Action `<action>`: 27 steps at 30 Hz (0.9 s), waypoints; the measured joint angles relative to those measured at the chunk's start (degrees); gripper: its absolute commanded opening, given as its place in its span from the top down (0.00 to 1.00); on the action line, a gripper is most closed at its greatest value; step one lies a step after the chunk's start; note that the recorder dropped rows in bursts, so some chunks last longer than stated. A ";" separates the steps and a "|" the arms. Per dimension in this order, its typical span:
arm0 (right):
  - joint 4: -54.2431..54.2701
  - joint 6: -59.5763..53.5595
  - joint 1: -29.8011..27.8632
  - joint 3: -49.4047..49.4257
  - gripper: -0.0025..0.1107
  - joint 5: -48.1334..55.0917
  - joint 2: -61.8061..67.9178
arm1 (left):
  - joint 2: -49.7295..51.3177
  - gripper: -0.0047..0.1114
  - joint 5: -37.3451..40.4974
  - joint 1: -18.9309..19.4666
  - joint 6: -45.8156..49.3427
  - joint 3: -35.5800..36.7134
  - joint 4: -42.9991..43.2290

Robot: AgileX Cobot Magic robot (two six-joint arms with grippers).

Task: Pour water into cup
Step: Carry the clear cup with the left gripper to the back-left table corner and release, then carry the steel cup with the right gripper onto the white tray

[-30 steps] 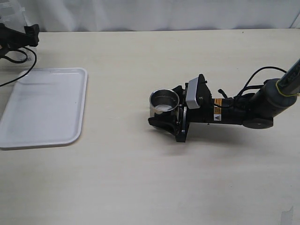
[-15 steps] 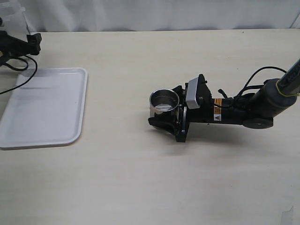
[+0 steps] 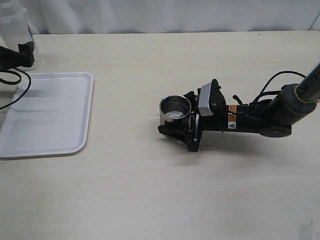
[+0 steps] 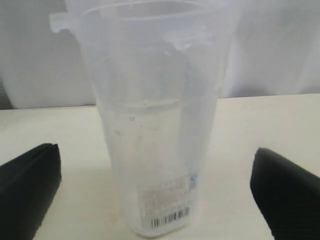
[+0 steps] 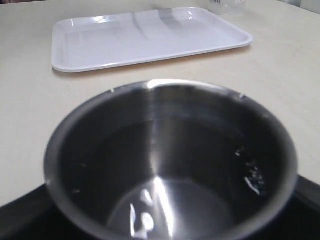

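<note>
The steel cup stands on the table between the fingers of my right gripper, which is shut on it. In the right wrist view the cup fills the frame, with glints of water at its bottom and droplets on its wall. My left gripper is open at the far left. In the left wrist view its black fingers stand wide apart on either side of the translucent plastic container, not touching it. The container stands upright and looks empty.
A white tray lies on the table's left side; it also shows in the right wrist view. The container stands beyond the tray at the back left corner. The right arm lies low over the table at the right.
The left gripper has shifted at the far left edge, ending lower and further left. The container now shows standing upright there. The right gripper and the cup have not moved.
</note>
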 measured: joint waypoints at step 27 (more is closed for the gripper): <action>0.76 2.68 5.80 -0.77 0.94 0.09 -1.58 | -49.01 0.13 9.33 0.00 -11.46 33.96 -0.24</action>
